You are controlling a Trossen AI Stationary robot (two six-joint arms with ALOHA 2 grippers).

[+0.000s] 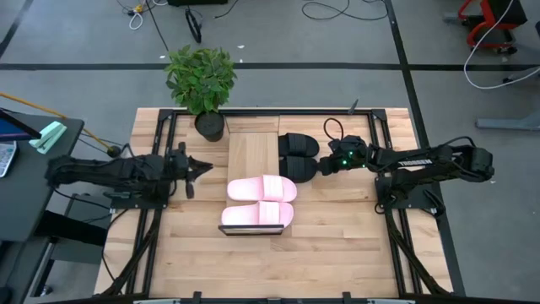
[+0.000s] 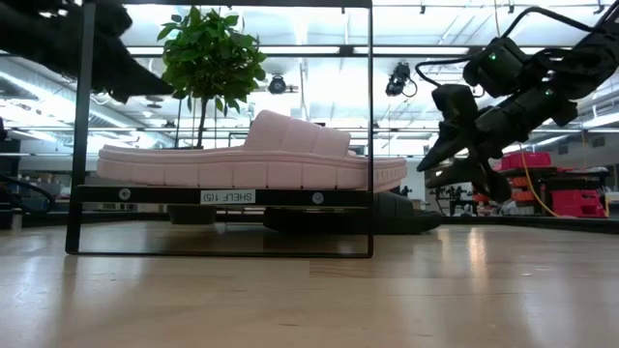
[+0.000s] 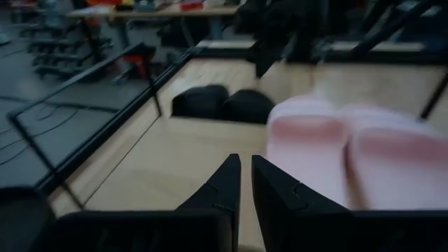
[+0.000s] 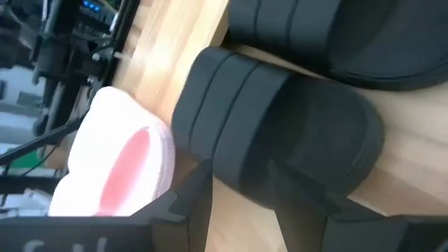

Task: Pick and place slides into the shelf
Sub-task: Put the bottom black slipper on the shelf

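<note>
Two light pink slides [image 1: 261,188] [image 1: 257,214] lie side by side across the near part of the shelf [image 1: 251,152], soles down, toes past its right edge. In the low view one pink slide [image 2: 251,159] sits on the shelf's raised board [image 2: 145,194]. Two black slides [image 1: 297,144] [image 1: 300,166] lie just right of the shelf's far part. My right gripper [image 1: 319,165] [image 4: 241,203] is open, hovering at the end of the nearer black slide [image 4: 273,126] without touching it. My left gripper [image 1: 205,168] [image 3: 246,183] is shut and is moving in the air left of the shelf.
A potted plant [image 1: 202,80] stands at the table's far edge, just beyond the shelf's far left corner. Black metal frame rails [image 1: 164,160] run along the table under both arms. Bare planks [image 1: 337,245] lie toward the near edge, on the right.
</note>
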